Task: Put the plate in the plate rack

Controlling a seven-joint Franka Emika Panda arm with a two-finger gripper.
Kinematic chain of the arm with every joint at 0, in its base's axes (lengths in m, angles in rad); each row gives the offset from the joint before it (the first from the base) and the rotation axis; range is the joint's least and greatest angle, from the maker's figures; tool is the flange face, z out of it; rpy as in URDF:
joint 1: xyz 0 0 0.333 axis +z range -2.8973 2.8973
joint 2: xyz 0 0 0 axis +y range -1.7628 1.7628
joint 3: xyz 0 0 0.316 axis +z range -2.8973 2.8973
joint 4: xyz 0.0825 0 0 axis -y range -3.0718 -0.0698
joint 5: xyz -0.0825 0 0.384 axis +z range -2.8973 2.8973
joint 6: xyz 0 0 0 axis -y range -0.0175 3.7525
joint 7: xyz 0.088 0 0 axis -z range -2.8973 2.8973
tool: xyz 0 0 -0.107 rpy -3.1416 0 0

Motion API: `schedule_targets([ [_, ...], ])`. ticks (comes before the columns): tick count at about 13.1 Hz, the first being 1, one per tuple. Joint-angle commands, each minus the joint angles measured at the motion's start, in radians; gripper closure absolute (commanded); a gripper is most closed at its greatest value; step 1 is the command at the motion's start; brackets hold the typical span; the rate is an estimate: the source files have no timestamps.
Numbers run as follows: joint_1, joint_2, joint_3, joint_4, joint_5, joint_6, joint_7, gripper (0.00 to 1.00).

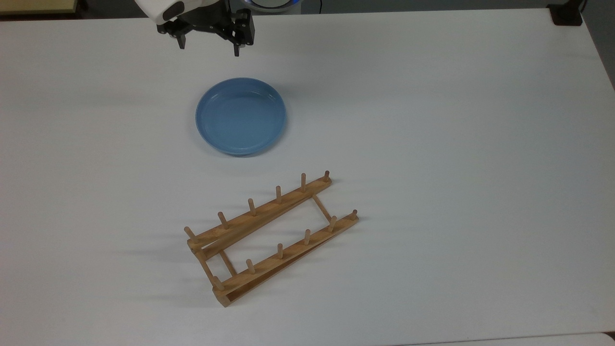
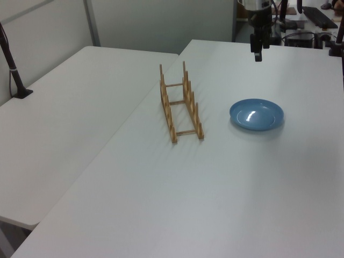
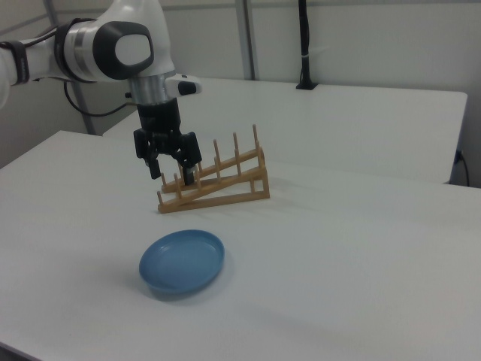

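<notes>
Nothing is gripped yet: your jaws hang spread wide and empty above the bench, at 11 o'clock of the plate in the top view. You must drop onto its rim next. The plate rack, at 5 o'clock, waits empty. Arm cut off above.

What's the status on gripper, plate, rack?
Gripper open, empty, above table. Plate flat on table, apart from plate rack. Nothing between them.
</notes>
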Motion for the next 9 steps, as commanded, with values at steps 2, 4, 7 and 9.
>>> schedule_targets([
  [2,0.004,0.012,0.004,0.006,0.037,-0.004,-0.007,0.0],
  [4,0.004,0.012,0.004,0.006,0.037,-0.005,-0.007,0.0],
  [7,0.004,0.012,0.004,0.006,0.035,-0.007,-0.018,0.0],
  [9,0.004,0.012,0.004,0.006,0.035,-0.01,-0.018,0.0],
])
